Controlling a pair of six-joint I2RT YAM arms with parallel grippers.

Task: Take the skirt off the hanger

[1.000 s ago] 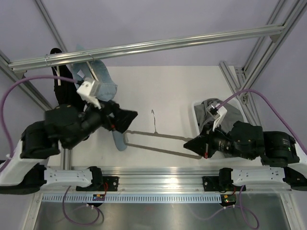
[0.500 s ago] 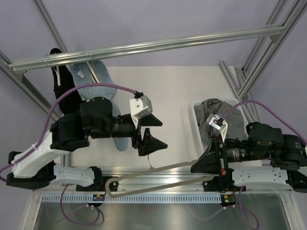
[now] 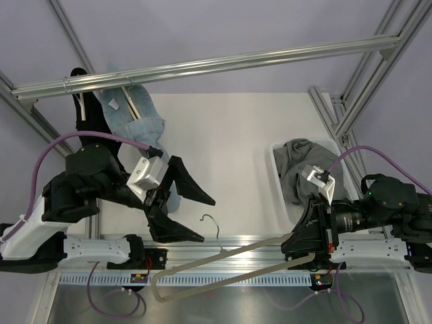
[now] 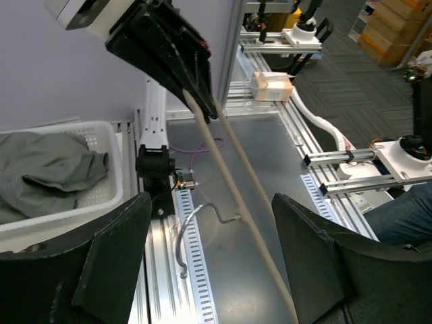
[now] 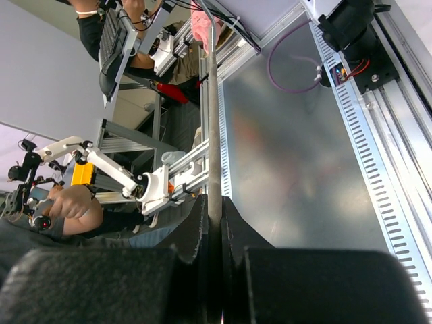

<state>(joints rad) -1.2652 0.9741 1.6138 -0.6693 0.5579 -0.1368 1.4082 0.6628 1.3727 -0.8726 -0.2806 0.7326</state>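
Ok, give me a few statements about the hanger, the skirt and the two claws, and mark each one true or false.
1. The right claw is shut on the hanger. True.
2. The skirt hangs on the hanger. False: it lies crumpled in the white basket, and the hanger is bare.
3. The left claw is open and holds nothing. True.
4. The jeans lie in the white basket. False: they hang from the rail at the far left.
5. Both claws grip the hanger. False: only the right claw does; the left claw's jaws stand apart, clear of it.
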